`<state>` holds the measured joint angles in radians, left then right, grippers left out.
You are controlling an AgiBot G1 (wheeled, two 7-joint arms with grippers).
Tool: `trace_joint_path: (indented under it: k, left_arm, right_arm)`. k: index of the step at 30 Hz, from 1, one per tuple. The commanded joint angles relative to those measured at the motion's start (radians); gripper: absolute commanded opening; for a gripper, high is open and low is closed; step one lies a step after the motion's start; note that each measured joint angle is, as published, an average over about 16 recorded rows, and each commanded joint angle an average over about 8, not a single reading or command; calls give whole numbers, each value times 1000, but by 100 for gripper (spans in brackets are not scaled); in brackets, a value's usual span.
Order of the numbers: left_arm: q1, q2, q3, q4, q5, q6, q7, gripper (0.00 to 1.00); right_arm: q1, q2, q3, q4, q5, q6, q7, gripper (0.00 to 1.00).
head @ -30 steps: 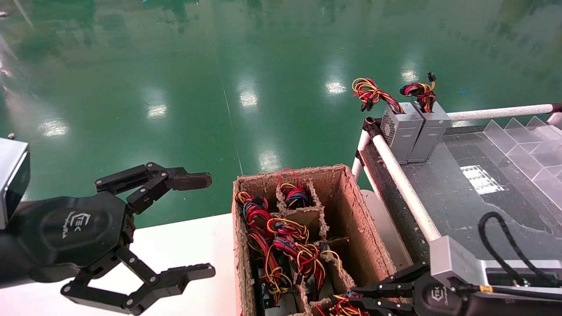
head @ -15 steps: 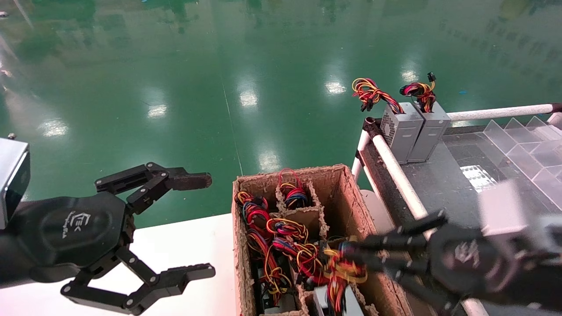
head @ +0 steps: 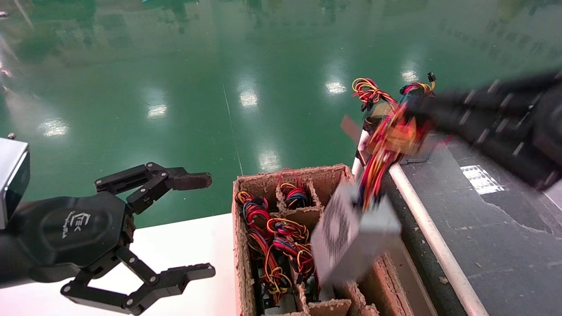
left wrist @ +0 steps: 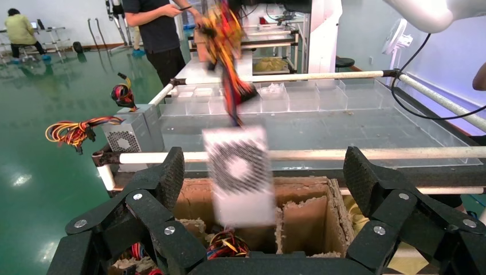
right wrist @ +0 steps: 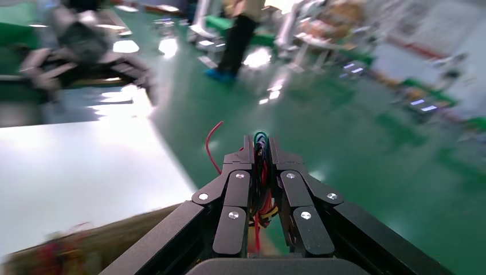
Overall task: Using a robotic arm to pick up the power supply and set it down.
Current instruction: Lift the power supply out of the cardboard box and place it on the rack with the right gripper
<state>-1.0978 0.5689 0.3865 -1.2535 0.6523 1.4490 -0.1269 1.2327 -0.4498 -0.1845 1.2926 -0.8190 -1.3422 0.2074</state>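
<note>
Right gripper (head: 417, 120) up high at the far right of the head view, over the near edge of the dark bench (head: 505, 228), clenched on the wire bundle (head: 386, 140) of the power supply (head: 351, 239); in the right wrist view, fingers (right wrist: 235, 206) pressed close together with red, yellow and green wires (right wrist: 261, 172) pinched between them and one red loop (right wrist: 213, 143) sticking out to the side. Power supply dangling from those wires in mid-air, tilted, clear of the carton (head: 246, 245) and above its right-hand cells, vent face turned toward the left; blurred in every view. In the left wrist view, grey box (left wrist: 240, 175) with round fan grille hanging in front of the white rail (left wrist: 367, 153), wires (left wrist: 226, 51) rising from its top. Carton holding more units with coloured wire bundles (head: 276, 237) in pulp dividers. Two further supplies (left wrist: 129, 132) upright at the far corner of the bench, partly hidden behind the hanging wires in the head view. Left gripper (head: 193, 226) parked high at the left over the white table (head: 184, 250), jaws spread wide, holding nothing.
</note>
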Motion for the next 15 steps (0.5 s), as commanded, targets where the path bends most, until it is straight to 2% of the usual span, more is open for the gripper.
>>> trace_joint_path:
  k: [1, 8, 15]
  left_arm:
    - [0, 0, 0, 0, 0, 0, 0, 100]
    - [0, 0, 0, 0, 0, 0, 0, 100]
    - [0, 0, 0, 0, 0, 0, 0, 100]
  right_arm:
    - [21, 10, 19, -7, 1, 21, -7, 0]
    - [131, 11, 0, -117, -132, 64, -76, 0]
    - [256, -7, -50, -317, -281, 65, -162, 0]
